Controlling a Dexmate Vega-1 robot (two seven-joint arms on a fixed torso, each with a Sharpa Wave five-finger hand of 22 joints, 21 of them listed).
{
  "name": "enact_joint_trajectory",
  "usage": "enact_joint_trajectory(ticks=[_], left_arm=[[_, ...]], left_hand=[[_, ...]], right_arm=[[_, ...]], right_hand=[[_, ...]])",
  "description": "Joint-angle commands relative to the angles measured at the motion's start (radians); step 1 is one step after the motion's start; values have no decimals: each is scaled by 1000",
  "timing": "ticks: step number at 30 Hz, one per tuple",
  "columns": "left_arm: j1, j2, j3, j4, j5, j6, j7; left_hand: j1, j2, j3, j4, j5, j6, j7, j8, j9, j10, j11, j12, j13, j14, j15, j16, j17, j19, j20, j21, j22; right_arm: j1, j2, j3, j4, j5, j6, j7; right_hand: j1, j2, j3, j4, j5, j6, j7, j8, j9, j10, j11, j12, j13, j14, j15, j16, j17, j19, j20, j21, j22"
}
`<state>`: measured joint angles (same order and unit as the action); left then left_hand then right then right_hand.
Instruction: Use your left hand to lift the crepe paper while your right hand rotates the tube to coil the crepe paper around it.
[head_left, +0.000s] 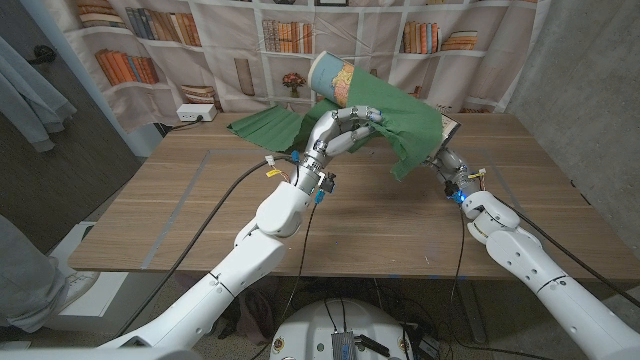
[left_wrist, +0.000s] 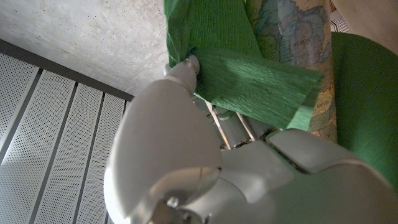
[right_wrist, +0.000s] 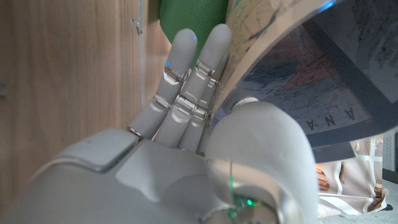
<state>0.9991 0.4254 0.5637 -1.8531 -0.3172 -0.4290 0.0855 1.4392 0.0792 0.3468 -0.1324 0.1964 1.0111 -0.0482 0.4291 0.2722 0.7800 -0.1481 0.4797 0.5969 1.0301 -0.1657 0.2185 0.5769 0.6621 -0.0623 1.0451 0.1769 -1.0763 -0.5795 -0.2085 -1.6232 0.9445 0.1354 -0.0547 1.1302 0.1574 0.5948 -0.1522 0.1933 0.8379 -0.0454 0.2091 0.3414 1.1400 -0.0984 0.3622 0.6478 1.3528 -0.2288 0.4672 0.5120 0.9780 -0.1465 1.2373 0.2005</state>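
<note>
Map-printed tube (head_left: 331, 78) up in the air over the far side of the wooden table (head_left: 180, 215), tilted, with green crepe paper (head_left: 400, 125) draped over it. Left robot hand (head_left: 341, 132) pinching the paper from below, fingertips (left_wrist: 186, 65) on a fold. Right robot hand (head_left: 447, 160) gripping the tube's lower end, fingers (right_wrist: 189, 74) flat against it.

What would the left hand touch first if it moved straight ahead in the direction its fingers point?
Probably the green crepe paper it already holds, then the map-printed tube behind; depth is unclear.
</note>
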Motion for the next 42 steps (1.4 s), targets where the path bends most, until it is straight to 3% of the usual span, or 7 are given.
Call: enact_joint_trajectory(ticks=[1,15,42], left_arm=[[70,57,-25,-69,-30,26,3],[150,118,-82,-134,-19,49,49],[235,160,-105,-182,-45,99,76]], left_hand=[[4,2,10,0,2,3,-2,-2,2,6,-1,0,5,4,-64,-2,2,-4,-133,5,2],[3,1,12,1,2,5,0,-2,1,10,-3,0,5,5,-65,-2,3,-4,-132,7,3],[5,0,17,-1,1,8,-2,-2,2,13,-1,-2,6,5,-64,-3,5,-6,-133,11,2]], right_arm=[[15,-13,22,28,-7,1,0],[10,-27,34,25,-15,-6,-8],[-39,-42,88,-31,-7,17,-33]], right_hand=[[23,16,10,-5,7,19,-19,6,6,6,-10,-2,5,2,-1,-3,6,-6,-80,10,3],[23,17,10,-4,7,20,-18,5,7,9,-10,-5,3,1,-1,-3,6,-9,-80,13,3],[24,17,10,-5,6,20,-18,4,11,9,-12,-8,8,2,-1,-5,7,-14,-80,21,2]])
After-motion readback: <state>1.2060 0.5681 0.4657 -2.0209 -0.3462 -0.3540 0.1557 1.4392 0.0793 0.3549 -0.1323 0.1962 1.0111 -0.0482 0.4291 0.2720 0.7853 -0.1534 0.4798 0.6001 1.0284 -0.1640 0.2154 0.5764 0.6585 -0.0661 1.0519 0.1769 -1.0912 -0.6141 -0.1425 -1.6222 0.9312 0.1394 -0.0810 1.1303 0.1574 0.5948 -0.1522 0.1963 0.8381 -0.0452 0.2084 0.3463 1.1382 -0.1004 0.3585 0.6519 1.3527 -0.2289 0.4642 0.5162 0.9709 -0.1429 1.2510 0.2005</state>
